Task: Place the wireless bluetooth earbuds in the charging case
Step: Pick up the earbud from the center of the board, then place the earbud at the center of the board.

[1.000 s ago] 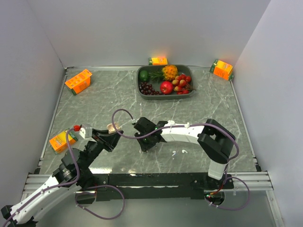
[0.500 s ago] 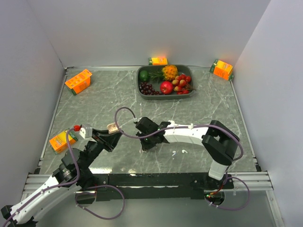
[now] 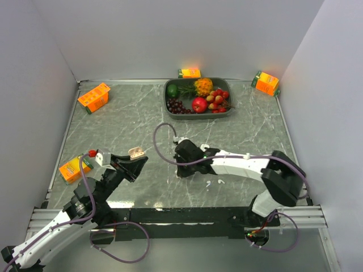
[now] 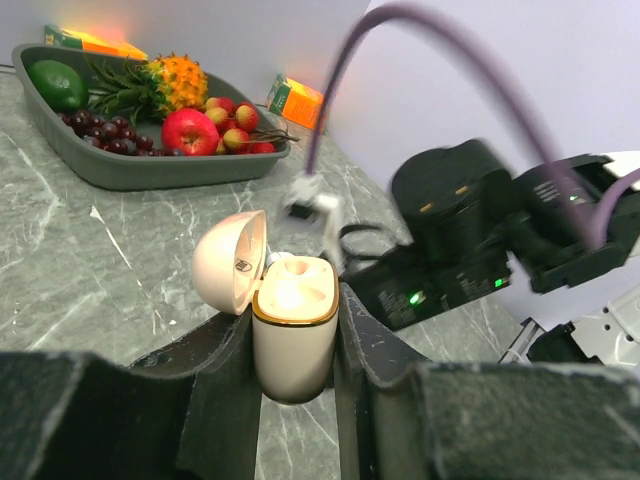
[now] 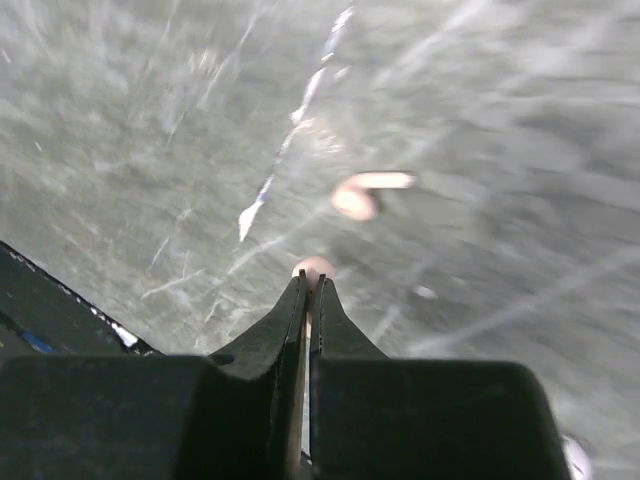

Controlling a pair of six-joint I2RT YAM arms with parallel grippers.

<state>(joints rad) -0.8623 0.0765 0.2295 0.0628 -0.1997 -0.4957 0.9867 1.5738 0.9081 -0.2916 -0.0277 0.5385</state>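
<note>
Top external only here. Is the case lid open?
Observer: Yes. The left wrist view shows the lid swung open to one side, with the case upright between the left gripper fingers.
Operator: Has the right gripper got a bud?
Observer: The right wrist view shows the right gripper shut, with a pale blob at its tip. It is too blurred to say whether that is a bud, or whether it is held.
</note>
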